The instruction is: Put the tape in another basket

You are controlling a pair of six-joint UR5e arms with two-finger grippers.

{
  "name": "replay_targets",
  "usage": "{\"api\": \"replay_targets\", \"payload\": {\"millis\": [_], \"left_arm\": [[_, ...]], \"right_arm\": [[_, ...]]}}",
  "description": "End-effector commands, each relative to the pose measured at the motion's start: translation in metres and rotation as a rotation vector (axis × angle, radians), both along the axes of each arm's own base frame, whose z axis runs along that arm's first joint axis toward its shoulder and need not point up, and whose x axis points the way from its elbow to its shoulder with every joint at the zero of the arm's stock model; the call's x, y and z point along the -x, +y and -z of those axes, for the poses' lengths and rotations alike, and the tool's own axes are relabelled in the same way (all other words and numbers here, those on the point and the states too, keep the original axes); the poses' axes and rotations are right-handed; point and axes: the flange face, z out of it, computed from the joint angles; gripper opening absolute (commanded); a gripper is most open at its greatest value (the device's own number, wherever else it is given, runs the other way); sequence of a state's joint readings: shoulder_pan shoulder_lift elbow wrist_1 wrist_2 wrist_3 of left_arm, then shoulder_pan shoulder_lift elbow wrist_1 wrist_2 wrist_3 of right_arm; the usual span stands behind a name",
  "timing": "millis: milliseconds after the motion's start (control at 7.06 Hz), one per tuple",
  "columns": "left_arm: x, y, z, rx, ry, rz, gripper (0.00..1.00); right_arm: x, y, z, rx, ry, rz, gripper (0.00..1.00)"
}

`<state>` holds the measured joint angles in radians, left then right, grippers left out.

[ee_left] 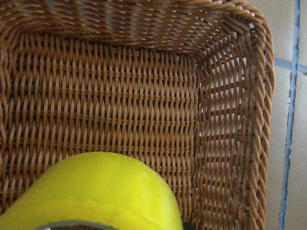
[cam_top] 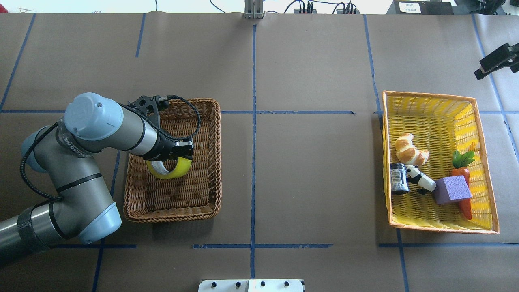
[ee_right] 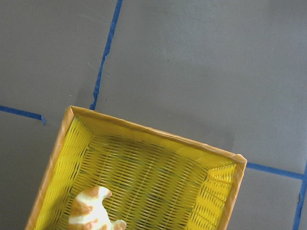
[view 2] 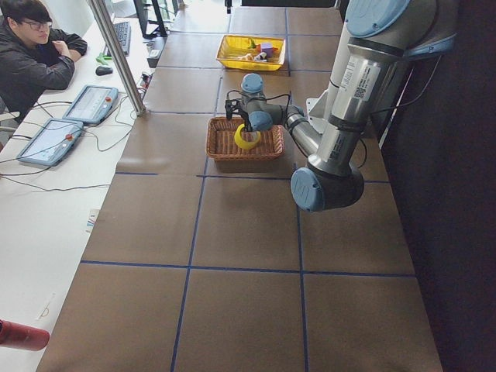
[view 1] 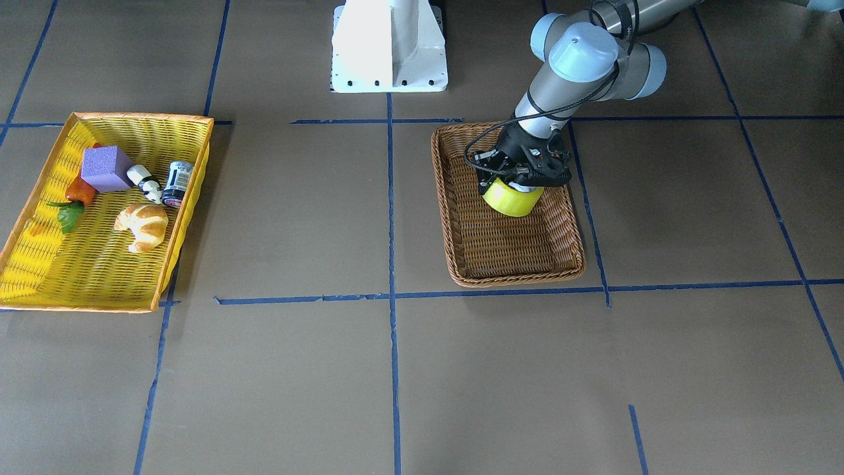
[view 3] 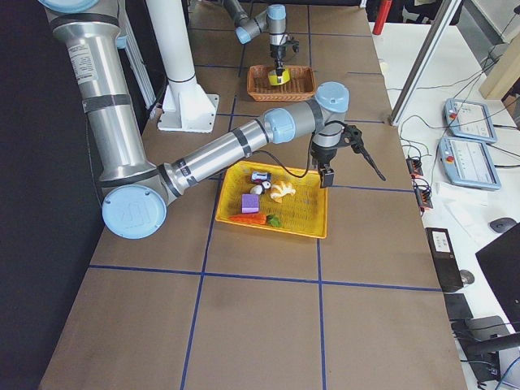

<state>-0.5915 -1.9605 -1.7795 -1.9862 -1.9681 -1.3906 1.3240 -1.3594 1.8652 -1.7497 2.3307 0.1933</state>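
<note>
Here the left gripper is clamped on the tape. It holds the yellow-green roll tilted within the rim of the brown wicker basket; whether the roll touches the basket's woven floor cannot be told. Well apart from the wicker basket, toward the robot's right, sits a yellow plastic-weave basket. It holds a croissant, a purple foam block, a toy carrot, a panda figure and a small dark can. The right gripper hangs equally far from the wicker basket; it is open and empty.
</note>
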Motion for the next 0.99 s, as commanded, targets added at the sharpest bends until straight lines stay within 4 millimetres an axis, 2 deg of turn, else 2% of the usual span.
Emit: {"api": "replay_targets", "payload": {"millis": [0,142,283,425,567,850], "left_arm": [[0.012,0.001,0.008,0.025,-0.05,0.005,1.0],[0.035,0.004,0.028,0.015,-0.078,-0.003,1.0],[0.073,0.001,0.047,-0.023,-0.11,-0.04,1.0],[0.125,-0.024,0.05,-0.02,-0.125,-0.059,1.0],[0.177,-0.057,0.043,-0.071,-0.117,-0.072,1.0],[0.269,-0.099,-0.027,-0.142,-0.212,-0.107,1.0]], "right_arm": [[-0.013,0.008,-0.014,0.034,-0.029,-0.005,1.0],[-0.015,0.012,-0.022,0.05,-0.027,-0.006,1.0],[-0.021,0.016,-0.03,0.037,-0.022,0.011,1.0],[-0.034,0.029,-0.055,0.031,-0.01,0.036,1.0],[-0.049,0.055,-0.098,0.03,0.017,0.084,1.0],[-0.098,0.093,-0.156,0.096,0.041,0.046,1.0]]}}
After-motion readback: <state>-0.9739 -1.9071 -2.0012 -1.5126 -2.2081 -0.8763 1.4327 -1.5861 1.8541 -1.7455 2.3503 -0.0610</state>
